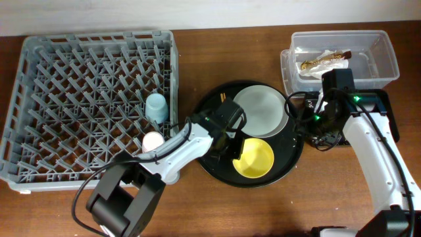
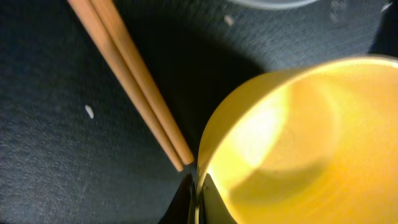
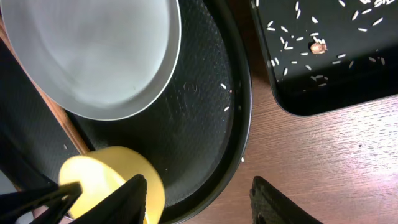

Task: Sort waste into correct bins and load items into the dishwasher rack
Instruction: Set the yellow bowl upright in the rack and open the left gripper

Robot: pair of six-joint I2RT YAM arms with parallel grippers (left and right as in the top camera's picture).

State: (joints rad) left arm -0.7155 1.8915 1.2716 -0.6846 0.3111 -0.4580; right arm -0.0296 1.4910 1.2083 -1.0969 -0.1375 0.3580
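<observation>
Overhead, the left gripper is down on the large round black tray, its tips at the left rim of the yellow round bowl, which sits just in front of the white round plate. The right gripper hangs over that tray's right edge, beside the shallow black rectangular tray. From here I cannot tell how its jaws stand. The small light-blue cup stands in the large grey plastic rack.

From the left wrist, the jaws are narrow: one finger is outside the bowl and one inside, with its thin wall pinched between them. The pair of thin wooden chopsticks lies on the tray just beside the bowl, its ends near the outer finger.

From the right wrist, the jaws are spread wide and hold nothing. The round tray's rim and the brown wooden table lie between the fingers. The bowl shows at one finger; whether they touch I cannot tell. White grains dot the rectangular tray.
</observation>
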